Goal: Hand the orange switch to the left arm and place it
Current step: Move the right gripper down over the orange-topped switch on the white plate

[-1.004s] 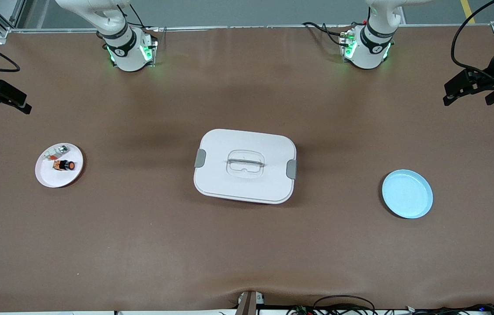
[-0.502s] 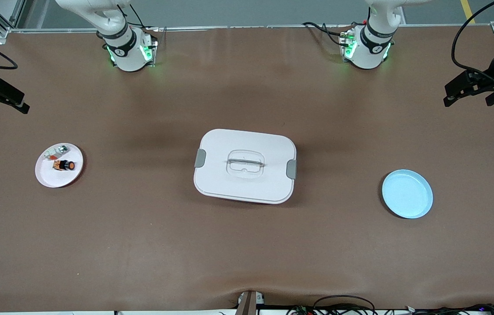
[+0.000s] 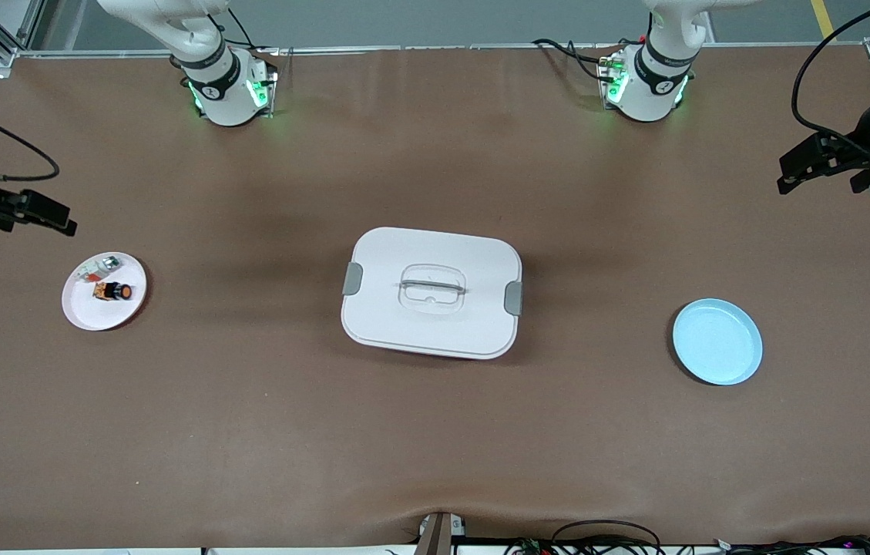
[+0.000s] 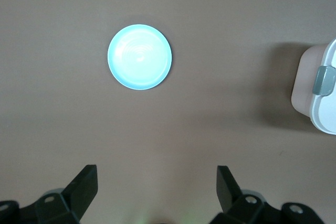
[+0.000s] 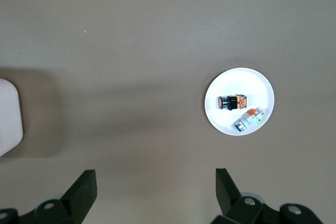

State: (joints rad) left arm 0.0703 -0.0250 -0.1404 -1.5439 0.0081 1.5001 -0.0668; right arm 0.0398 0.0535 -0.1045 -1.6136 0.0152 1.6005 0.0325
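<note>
The orange switch (image 3: 114, 291) (image 5: 231, 102) lies on its side on a small pink plate (image 3: 88, 314) (image 5: 247, 80) at the right arm's end of the table. The white box (image 3: 435, 254) (image 4: 323, 93) (image 5: 8, 114) with grey latches stands mid-table. My right gripper (image 3: 57, 220) (image 5: 156, 172) hangs open and empty over bare table close to the pink plate, apart from the switch. My left gripper (image 3: 820, 185) (image 4: 157, 170) hangs open and empty over the left arm's end of the table, well above the mat.
A white-silver part with a red bit (image 3: 102, 267) (image 5: 248, 119) shares the pink plate beside the switch. A blue plate (image 3: 717, 341) (image 4: 139, 56) sits toward the left arm's end. Both arm bases stand along the table's back edge.
My right gripper has moved in over the table toward the pink plate. My left gripper has barely shifted. Both stay open, and the switch, plates and box have not moved.
</note>
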